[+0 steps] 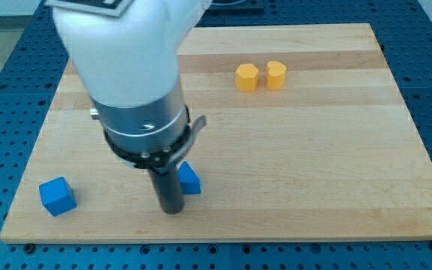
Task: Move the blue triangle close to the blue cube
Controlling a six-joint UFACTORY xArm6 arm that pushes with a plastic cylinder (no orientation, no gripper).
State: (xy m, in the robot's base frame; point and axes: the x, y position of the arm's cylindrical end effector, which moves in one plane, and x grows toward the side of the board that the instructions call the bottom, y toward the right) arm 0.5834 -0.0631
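Near the board's [328, 150] bottom-left corner sits the blue cube [57, 196], a bright blue block with its lighter top face showing and its edges turned a little off square to the board's edges. It stands alone, well apart from everything else.

Further toward the view's right, the arm [126, 67] comes down from the view's top: a white housing, then a grey metal cylinder ringed by a black clamp, and below that the dark rod. My tip [171, 211] rests on the wood near the bottom edge, left of the board's middle. There is no gripper on this arm, so nothing opens or closes and nothing is held; the rod only touches things from the side.

Just beside the rod on the view's right lies the blue triangle [190, 179], the same bright blue as the cube. Its left part is hidden behind the rod, so only a small wedge-like piece with a lighter top and darker side shows, and its full outline cannot be made out. It appears to touch the rod or sit right against it. The triangle lies near the bottom edge, well apart from the cube, with my tip between the two.

Toward the top edge, right of the middle, two yellow blocks stand just beside each other: a yellow hexagon [247, 76] and a yellow heart [276, 75].
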